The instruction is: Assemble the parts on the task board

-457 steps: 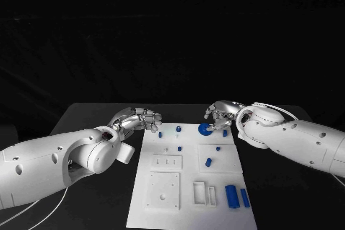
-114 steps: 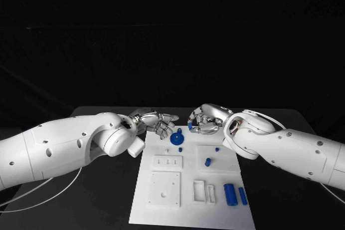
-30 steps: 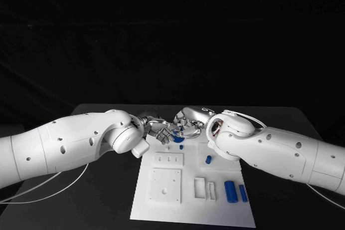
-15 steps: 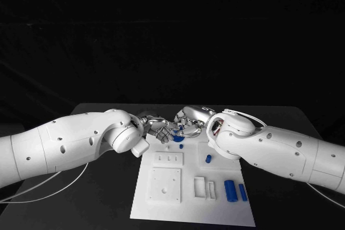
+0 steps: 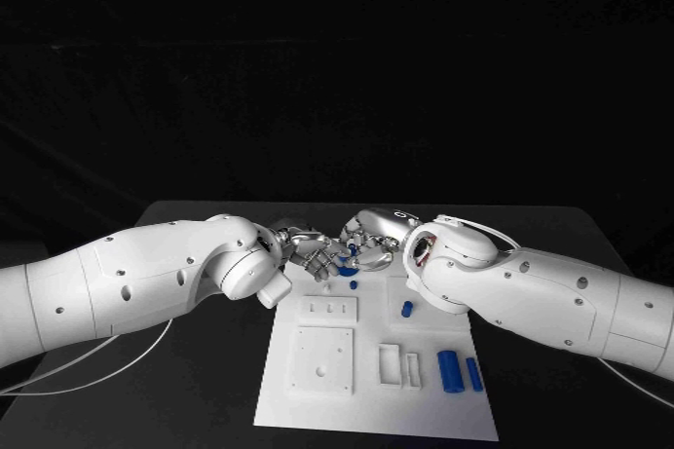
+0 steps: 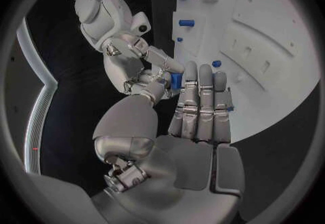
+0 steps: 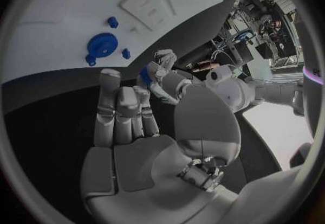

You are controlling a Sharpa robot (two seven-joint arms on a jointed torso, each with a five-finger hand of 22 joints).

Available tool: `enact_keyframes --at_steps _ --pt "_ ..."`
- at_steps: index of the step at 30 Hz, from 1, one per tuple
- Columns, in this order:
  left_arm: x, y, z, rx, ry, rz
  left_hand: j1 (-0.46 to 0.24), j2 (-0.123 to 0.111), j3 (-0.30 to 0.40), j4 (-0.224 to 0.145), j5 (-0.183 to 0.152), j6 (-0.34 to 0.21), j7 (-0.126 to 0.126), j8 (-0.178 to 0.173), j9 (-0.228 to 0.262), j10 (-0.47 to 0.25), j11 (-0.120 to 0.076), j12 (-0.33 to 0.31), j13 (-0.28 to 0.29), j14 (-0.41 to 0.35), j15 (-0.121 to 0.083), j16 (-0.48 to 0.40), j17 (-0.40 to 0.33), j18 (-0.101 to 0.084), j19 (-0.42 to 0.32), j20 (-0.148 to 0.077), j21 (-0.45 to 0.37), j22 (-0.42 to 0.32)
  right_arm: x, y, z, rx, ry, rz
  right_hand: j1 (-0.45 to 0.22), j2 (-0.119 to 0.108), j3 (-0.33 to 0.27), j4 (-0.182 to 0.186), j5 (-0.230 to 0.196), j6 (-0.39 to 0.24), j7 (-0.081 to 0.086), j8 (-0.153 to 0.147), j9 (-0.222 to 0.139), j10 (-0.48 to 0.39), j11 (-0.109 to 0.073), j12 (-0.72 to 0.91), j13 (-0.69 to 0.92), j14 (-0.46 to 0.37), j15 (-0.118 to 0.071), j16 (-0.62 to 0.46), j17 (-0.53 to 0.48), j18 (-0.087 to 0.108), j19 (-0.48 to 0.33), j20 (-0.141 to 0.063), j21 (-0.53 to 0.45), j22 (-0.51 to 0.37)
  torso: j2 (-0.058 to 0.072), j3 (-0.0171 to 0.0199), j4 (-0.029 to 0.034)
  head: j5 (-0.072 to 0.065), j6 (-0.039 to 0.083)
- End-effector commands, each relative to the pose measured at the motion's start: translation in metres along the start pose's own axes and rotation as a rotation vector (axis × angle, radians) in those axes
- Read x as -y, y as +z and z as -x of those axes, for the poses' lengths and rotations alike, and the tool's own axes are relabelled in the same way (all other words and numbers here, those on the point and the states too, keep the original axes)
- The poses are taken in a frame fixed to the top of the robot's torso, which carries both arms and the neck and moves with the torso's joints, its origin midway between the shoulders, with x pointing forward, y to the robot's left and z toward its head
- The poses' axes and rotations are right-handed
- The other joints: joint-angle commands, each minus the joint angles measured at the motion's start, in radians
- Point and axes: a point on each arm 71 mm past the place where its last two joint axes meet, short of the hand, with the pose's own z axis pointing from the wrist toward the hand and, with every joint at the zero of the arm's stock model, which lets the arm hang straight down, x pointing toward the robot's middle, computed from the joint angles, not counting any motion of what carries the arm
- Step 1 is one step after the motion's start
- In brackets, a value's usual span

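Hands are meeting at the task board [image 5: 374, 410]'s twelve-o'clock end, closer than seconds ago. Right hand is pinching a small blue part [image 6: 176, 80]; left hand, fingers apart, is reaching to receive it.

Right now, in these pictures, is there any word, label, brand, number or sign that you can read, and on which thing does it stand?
None: no readable text on the task board, the blue parts, the left hand or the right hand.
The arms bear only small dark holes, no letters.
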Motion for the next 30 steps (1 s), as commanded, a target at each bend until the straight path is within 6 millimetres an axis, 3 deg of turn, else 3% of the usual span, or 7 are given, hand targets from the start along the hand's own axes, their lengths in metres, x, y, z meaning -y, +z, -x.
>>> enact_keyframes --at_steps 1,7,12,16,20,26,30 --pt "0.005 0.0 -0.002 -0.001 0.011 -0.036 -0.01 0.01 0.007 -0.015 0.064 0.025 -0.016 0.005 0.007 0.011 -0.003 0.007 0.005 0.01 -0.004 0.008 0.006 0.012 0.008 -0.004 0.008 0.019 -0.001 0.0 -0.001 -0.006 0.011 0.011 -0.003 0.007 0.004 -0.003 0.006 0.047 0.025 0.005 0.052 0.006 -0.002 -0.007 0.0 -0.001 -0.006 -0.006 0.002 0.02 0.007 0.003 0.003 0.018 -0.001 -0.0002 -0.0007 0.003 -0.003" --pt "0.004 0.0 -0.001 0.006 0.009 -0.035 -0.045 0.015 0.02 -0.035 0.189 0.043 -0.023 0.008 0.019 0.025 -0.009 0.013 0.018 0.017 -0.011 0.018 0.019 0.006 0.012 -0.012 0.021 0.019 0.001 -0.001 0.0 -0.003 0.023 0.008 -0.008 0.004 0.003 -0.004 0.006 0.044 0.026 0.002 0.052 0.004 -0.001 -0.009 0.0 -0.001 -0.005 -0.007 0.002 0.02 0.006 0.003 0.003 0.017 -0.001 -0.0005 0.0002 0.003 -0.003" --pt "0.004 0.0 0.0 0.012 0.007 -0.036 -0.05 0.013 0.025 -0.037 0.23 0.045 -0.024 0.008 0.027 0.025 -0.011 0.018 0.024 0.016 -0.012 0.022 0.024 0.004 0.01 -0.014 0.025 0.019 0.002 -0.001 0.0 -0.006 0.035 0.004 -0.011 0.0 0.002 -0.006 0.006 0.041 0.027 0.0 0.052 0.002 0.0 -0.011 0.0 -0.001 -0.004 -0.008 0.002 0.02 0.005 0.002 0.002 0.017 0.0 -0.0003 0.0002 0.003 -0.005" --pt "0.004 0.0 0.0 0.012 0.007 -0.034 -0.063 0.014 0.028 -0.035 0.277 0.046 -0.024 0.007 0.036 0.022 -0.011 0.023 0.03 0.014 -0.013 0.024 0.029 0.002 0.007 -0.015 0.029 0.019 0.003 -0.001 0.0 -0.008 0.064 0.001 -0.021 -0.016 -0.002 -0.003 0.007 0.021 0.032 -0.014 0.049 -0.006 0.005 -0.019 -0.003 -0.003 0.0 -0.01 0.001 0.02 0.003 0.003 0.0 0.016 0.0 0.0 -0.0001 0.004 -0.005" --pt "0.003 0.0 0.001 0.015 0.017 -0.032 -0.081 0.031 0.025 -0.041 0.305 0.049 -0.026 0.009 0.046 0.022 -0.013 0.031 0.037 0.015 -0.014 0.03 0.035 0.001 0.0 -0.016 0.032 0.02 0.005 -0.001 0.0 -0.006 0.093 -0.003 -0.039 -0.056 -0.011 0.014 0.024 -0.066 0.057 -0.069 0.025 -0.019 0.028 -0.029 -0.007 -0.008 0.02 -0.017 0.0 0.02 -0.003 0.001 -0.008 0.014 0.0 -0.0001 -0.0005 0.005 -0.006" --pt "0.001 0.0 0.005 0.043 0.043 -0.018 -0.09 0.031 0.025 -0.043 0.335 0.057 -0.03 0.014 0.06 0.027 -0.017 0.042 0.046 0.02 -0.019 0.041 0.043 -0.003 -0.011 -0.018 0.035 0.02 0.012 -0.005 0.003 0.012 0.134 -0.001 -0.055 -0.095 -0.058 0.027 0.038 -0.146 0.093 -0.117 0.001 -0.039 0.063 -0.038 -0.01 -0.016 0.054 -0.02 0.002 0.02 -0.009 0.002 -0.013 0.015 0.0 0.0003 0.0004 0.007 -0.008" --pt "-0.001 0.0 0.008 0.044 0.062 -0.005 -0.095 0.032 0.028 -0.043 0.321 0.058 -0.032 0.013 0.071 0.025 -0.018 0.047 0.051 0.021 -0.019 0.041 0.044 -0.019 -0.051 -0.015 0.026 0.021 0.02 -0.01 0.007 0.034 0.209 0.019 -0.071 -0.123 -0.107 0.025 0.094 -0.196 0.11 -0.143 -0.01 -0.065 0.079 -0.055 -0.021 -0.033 0.07 -0.027 0.002 0.02 -0.031 0.006 -0.024 0.015 -0.001 0.001 -0.0008 0.008 -0.009"
